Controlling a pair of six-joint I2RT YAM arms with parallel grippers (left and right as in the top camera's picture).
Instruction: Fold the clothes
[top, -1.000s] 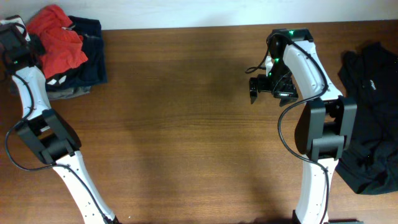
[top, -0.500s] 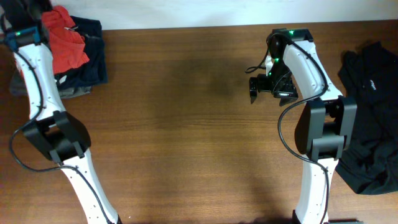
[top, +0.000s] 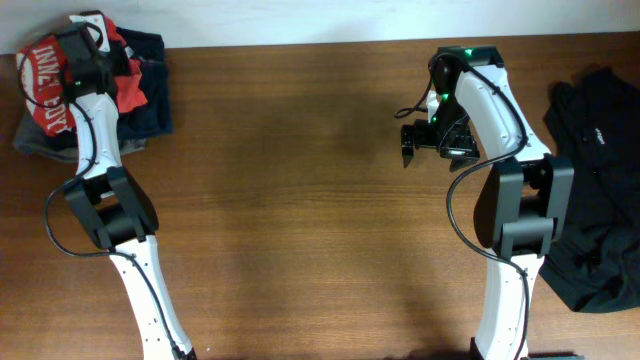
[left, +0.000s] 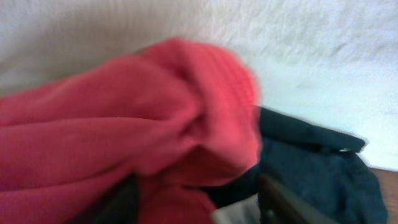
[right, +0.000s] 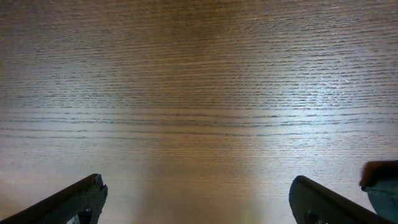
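T-shirt (top: 46, 100) now white-lettering side up

Orange-red tee (top: 45, 100) w/ white lettering (pile (top: 150, 100) navy-grey, garment (top: 600, 200) blk, table (top: 300, 200) brown).

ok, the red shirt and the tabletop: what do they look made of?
Shirt: soft knit fabric, cotton-like, matte. It bunches in rounded folds with no sheen, and white print shows on it in the overhead view.
Table: wood or wood-look veneer, semi-gloss. Straight brown grain lines run across it under a soft glare. Can't tell solid wood from laminate.
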